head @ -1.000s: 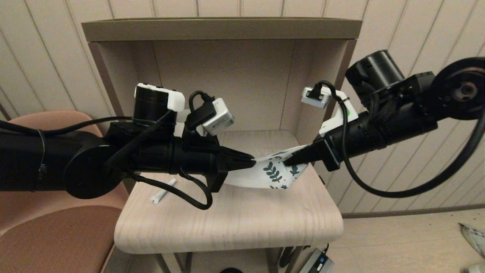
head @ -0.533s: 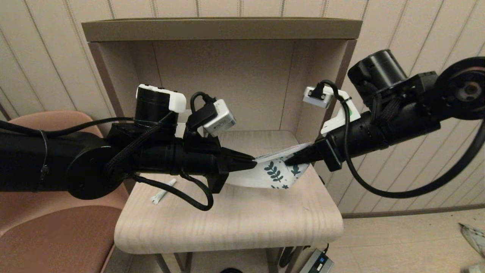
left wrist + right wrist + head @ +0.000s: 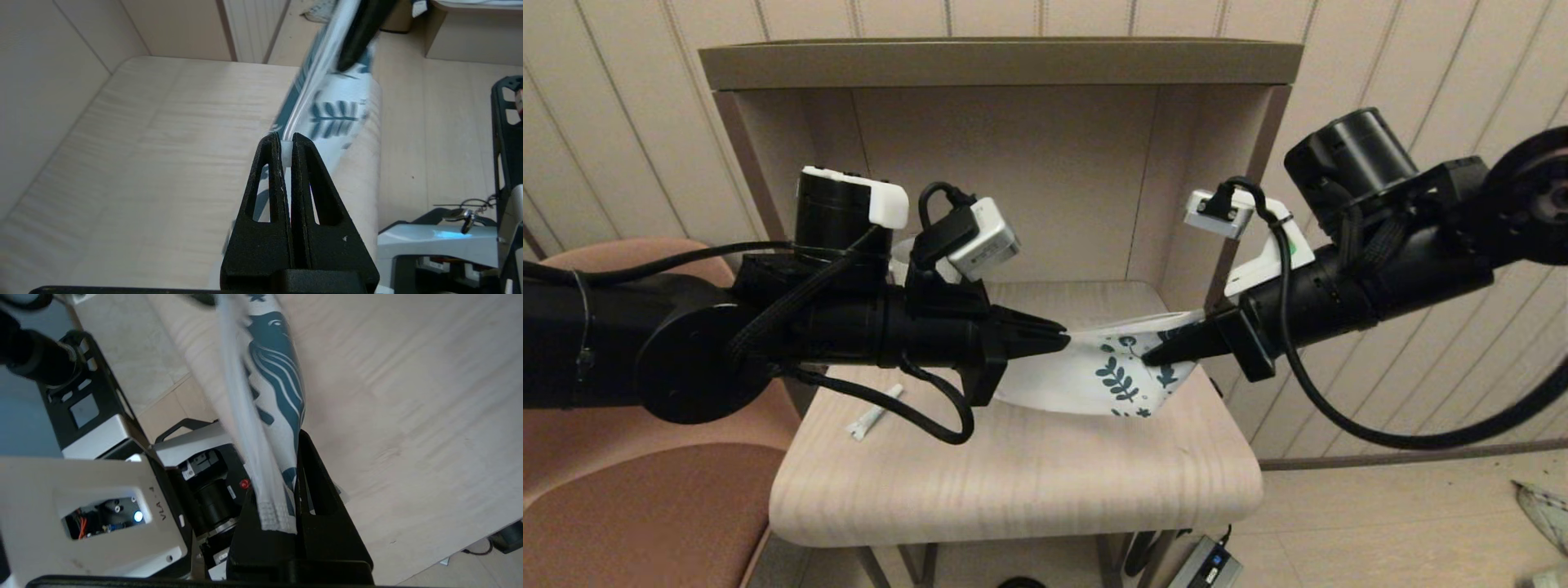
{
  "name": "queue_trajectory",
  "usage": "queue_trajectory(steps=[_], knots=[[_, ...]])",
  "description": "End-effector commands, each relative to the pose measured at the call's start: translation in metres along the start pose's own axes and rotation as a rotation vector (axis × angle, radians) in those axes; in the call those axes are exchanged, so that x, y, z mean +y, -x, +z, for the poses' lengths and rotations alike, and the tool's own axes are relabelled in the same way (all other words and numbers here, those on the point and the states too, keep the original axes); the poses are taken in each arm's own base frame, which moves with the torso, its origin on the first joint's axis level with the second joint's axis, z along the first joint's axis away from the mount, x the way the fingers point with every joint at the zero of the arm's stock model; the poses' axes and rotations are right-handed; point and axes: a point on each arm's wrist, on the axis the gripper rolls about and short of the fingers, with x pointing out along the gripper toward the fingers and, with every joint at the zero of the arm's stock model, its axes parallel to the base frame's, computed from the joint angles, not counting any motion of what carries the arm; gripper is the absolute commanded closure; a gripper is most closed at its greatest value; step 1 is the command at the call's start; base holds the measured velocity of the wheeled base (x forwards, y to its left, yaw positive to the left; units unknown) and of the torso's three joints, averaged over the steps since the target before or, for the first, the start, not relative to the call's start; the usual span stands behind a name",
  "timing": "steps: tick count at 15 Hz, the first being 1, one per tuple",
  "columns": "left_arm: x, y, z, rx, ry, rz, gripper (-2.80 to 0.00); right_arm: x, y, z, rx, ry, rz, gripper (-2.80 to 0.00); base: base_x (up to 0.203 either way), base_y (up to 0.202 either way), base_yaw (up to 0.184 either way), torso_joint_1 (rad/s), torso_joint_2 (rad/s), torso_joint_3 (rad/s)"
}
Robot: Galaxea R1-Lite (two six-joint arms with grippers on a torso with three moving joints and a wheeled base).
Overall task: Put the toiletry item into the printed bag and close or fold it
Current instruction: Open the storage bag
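Observation:
The printed bag (image 3: 1094, 371), white with dark teal leaf prints, hangs stretched between my two grippers above the small wooden table (image 3: 1029, 482). My left gripper (image 3: 1062, 335) is shut on the white zip edge at the bag's left end; in the left wrist view the left gripper (image 3: 287, 141) pinches that white edge, with the printed bag (image 3: 343, 110) running away from it. My right gripper (image 3: 1147, 358) is shut on the bag's printed end. The right wrist view shows the printed bag (image 3: 273, 375) clamped in the right gripper (image 3: 286, 465). The toiletry item (image 3: 874, 412), a slim white tube, lies on the table under my left arm.
The table stands inside a beige shelf alcove (image 3: 1001, 65) with side walls close on both sides. A pink chair (image 3: 645, 506) stands to the left. A power adapter (image 3: 1205, 567) lies on the floor below the table's front edge.
My left gripper has risen a little and my right gripper has shifted right and slightly down, so the bag is pulled a bit tauter. The tube has not moved.

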Motion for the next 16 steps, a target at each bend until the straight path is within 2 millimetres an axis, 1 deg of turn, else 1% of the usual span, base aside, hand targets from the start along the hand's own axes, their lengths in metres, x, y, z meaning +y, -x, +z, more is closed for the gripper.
queue_trajectory(steps=[1,7,10,16], knots=[[0.000,0.004,0.003,-0.010,-0.009,0.005,0.00,0.006,0.007,0.000,-0.012,0.013,0.004,0.00,0.000,0.000,0.000,0.000,0.00,0.000],[0.000,0.006,0.002,-0.008,-0.011,0.011,0.00,0.025,0.026,-0.006,-0.035,0.067,0.023,0.00,0.000,0.000,0.000,0.000,0.00,0.000],[0.001,0.009,-0.001,0.002,-0.010,0.014,0.00,0.029,0.031,-0.006,-0.047,0.077,0.020,0.00,0.000,0.000,0.000,0.000,0.00,0.000],[0.007,0.017,-0.007,0.014,-0.005,0.042,0.00,0.036,0.039,-0.011,-0.054,0.096,0.024,0.00,0.000,0.000,0.000,0.000,0.00,0.000]])
